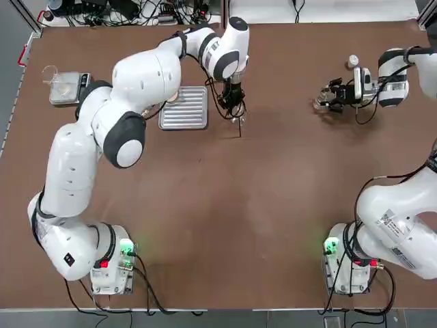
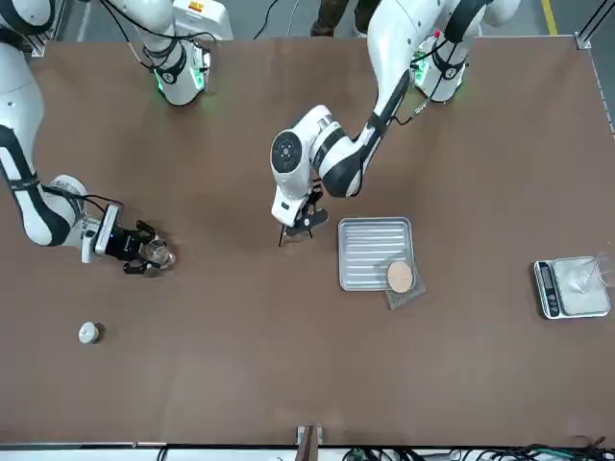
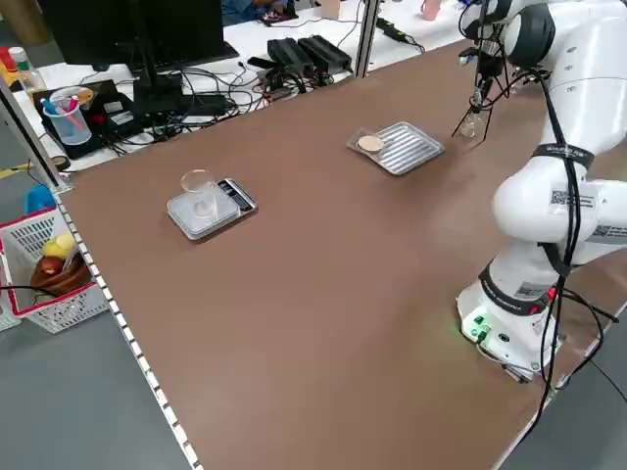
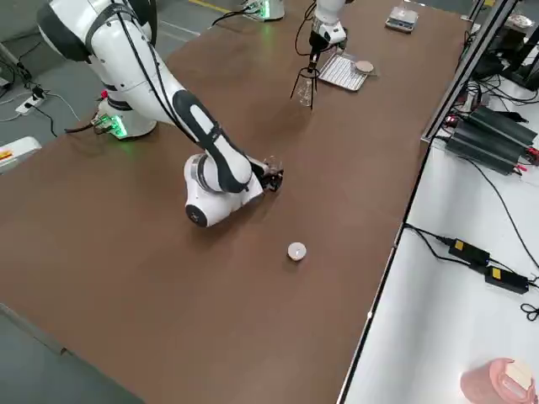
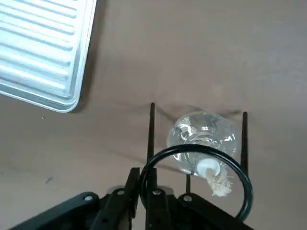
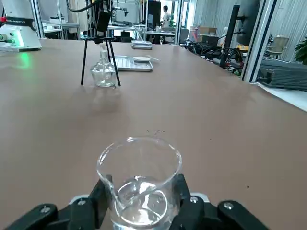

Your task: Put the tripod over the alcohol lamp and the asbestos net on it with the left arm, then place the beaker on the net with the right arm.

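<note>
My left gripper [image 1: 235, 104] is shut on the ring of the black tripod [image 5: 194, 177], gripping it at one side. The tripod's legs straddle the glass alcohol lamp [image 5: 202, 139], whose wick shows inside the ring. From across the table, the tripod [image 6: 100, 52] stands over the lamp [image 6: 103, 72] with its feet at or near the tabletop. The asbestos net [image 2: 399, 280] lies on a corner of the ribbed metal tray [image 2: 370, 252]. At the far right, my right gripper [image 1: 333, 96] lies low, shut on the clear beaker [image 6: 139, 179], which is upright.
A small white lamp cap [image 1: 353, 61] sits beyond the right gripper. A scale carrying another glass cup [image 1: 65, 85] stands at the far left. Cables and equipment lie past the table's far edge.
</note>
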`<action>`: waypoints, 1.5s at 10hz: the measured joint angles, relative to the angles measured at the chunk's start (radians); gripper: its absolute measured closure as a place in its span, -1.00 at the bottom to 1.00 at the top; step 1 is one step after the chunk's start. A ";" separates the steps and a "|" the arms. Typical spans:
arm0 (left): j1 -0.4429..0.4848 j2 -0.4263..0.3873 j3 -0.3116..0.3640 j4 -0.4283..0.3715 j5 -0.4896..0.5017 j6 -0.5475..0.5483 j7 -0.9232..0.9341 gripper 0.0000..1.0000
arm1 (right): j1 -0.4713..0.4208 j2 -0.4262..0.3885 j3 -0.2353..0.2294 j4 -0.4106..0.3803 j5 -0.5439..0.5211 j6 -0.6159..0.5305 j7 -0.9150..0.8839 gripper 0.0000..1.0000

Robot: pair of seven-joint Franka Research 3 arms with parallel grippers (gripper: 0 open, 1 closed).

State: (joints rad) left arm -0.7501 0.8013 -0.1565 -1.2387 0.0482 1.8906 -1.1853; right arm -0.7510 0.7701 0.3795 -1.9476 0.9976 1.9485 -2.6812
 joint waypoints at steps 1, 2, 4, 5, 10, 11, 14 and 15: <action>0.000 0.001 0.000 0.000 0.000 0.001 -0.001 0.64 | 0.000 0.000 -0.001 0.000 0.000 0.000 0.000 -0.17; 0.000 0.001 0.000 0.000 0.000 0.003 -0.001 0.61 | 0.000 0.000 -0.001 0.000 0.000 0.000 0.000 -0.17; 0.000 0.001 0.000 0.001 0.000 0.004 -0.002 0.60 | 0.000 0.000 -0.002 0.000 0.000 0.000 0.000 -0.17; 0.000 0.001 0.000 0.001 0.000 0.004 -0.002 0.59 | 0.000 0.000 -0.003 0.000 0.000 0.000 0.000 -0.17; 0.001 0.001 0.000 0.007 0.000 0.006 -0.002 0.31 | 0.000 0.000 -0.004 -0.001 0.000 0.000 0.000 -0.17; 0.001 0.001 0.000 0.007 0.000 0.006 -0.006 0.30 | 0.000 0.000 -0.004 -0.001 0.000 0.000 0.000 -0.17; 0.001 0.001 0.000 0.007 0.000 0.007 -0.020 0.14 | 0.000 0.000 -0.004 -0.001 -0.001 0.000 0.001 -0.17; 0.001 0.001 0.000 0.009 0.000 0.008 -0.023 0.05 | 0.000 0.000 -0.004 -0.001 -0.001 0.000 0.001 -0.17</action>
State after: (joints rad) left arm -0.7488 0.8021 -0.1564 -1.2300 0.0482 1.8984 -1.2081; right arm -0.7510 0.7701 0.3753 -1.9489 0.9970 1.9482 -2.6804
